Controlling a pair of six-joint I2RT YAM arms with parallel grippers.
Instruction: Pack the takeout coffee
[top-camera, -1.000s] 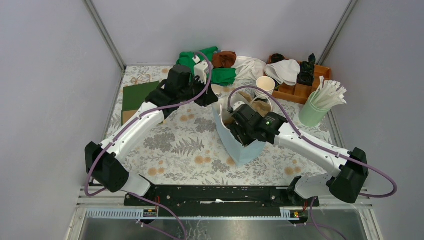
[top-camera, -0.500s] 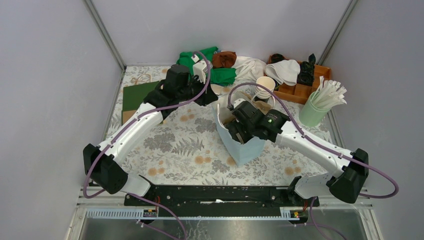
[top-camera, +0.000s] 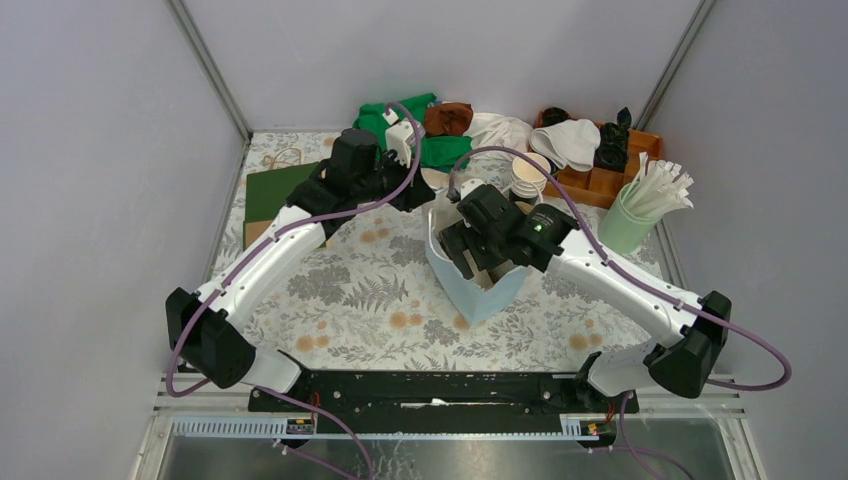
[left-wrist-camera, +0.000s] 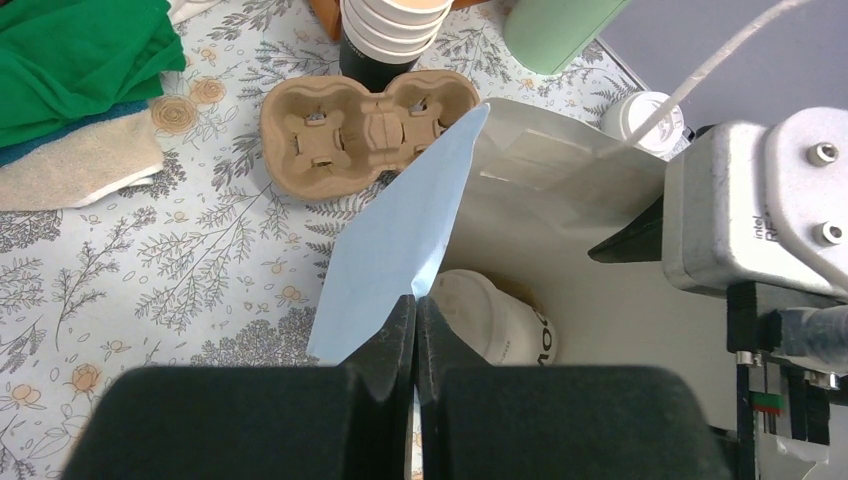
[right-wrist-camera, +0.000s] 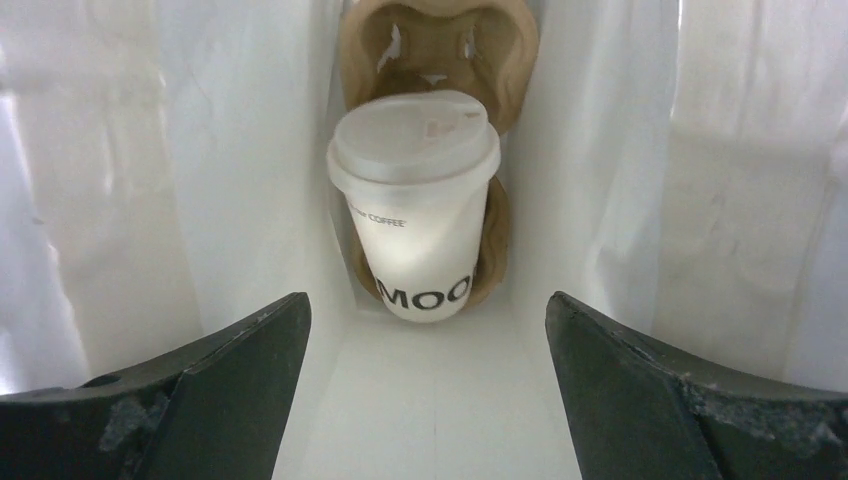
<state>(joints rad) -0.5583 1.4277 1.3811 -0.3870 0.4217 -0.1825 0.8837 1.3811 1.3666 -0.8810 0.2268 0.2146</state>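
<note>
One table (top-camera: 340, 295): it has a cloth on it with leaves and flowers.
Two arms: the left arm (top-camera: 265, 260) and the right arm (top-camera: 620, 280) both reach from the near edge to the middle of the table.
Bag: the blue paper bag (top-camera: 480, 300) stands open in the middle of the table. It is white on the inside.
Cloths: a pile of green, brown and white cloths (top-camera: 445, 150) lies at the far edge.
Wooden box: the wooden box (top-camera: 600, 182) sits in the far right corner, with more cloths in it.
Green pot: the green pot (top-camera: 622, 228) stands near the wooden box and is full of white sticks.
Left claw: the left gripper (left-wrist-camera: 415, 310) is clenched on the top edge of the bag. It pinches the blue paper between its fingers.
Right claw: the right gripper (right-wrist-camera: 426, 300) points down into the bag. Its fingers are spread wide and grasp nothing.
Spare tray: a brown spare tray (left-wrist-camera: 370, 125) lies on the table just behind the bag.
Cup stack: the cup stack (left-wrist-camera: 390, 25) stands right behind the spare tray, with no lids.
Tray in the bag: a brown inner tray (right-wrist-camera: 435, 45) lies at the bottom of the bag.
Coffee: the takeout coffee (right-wrist-camera: 420, 200) sits in the inner tray, down inside the bag. It has its white lid on. The right claw's fingers are on each side of it and do not touch it.
</note>
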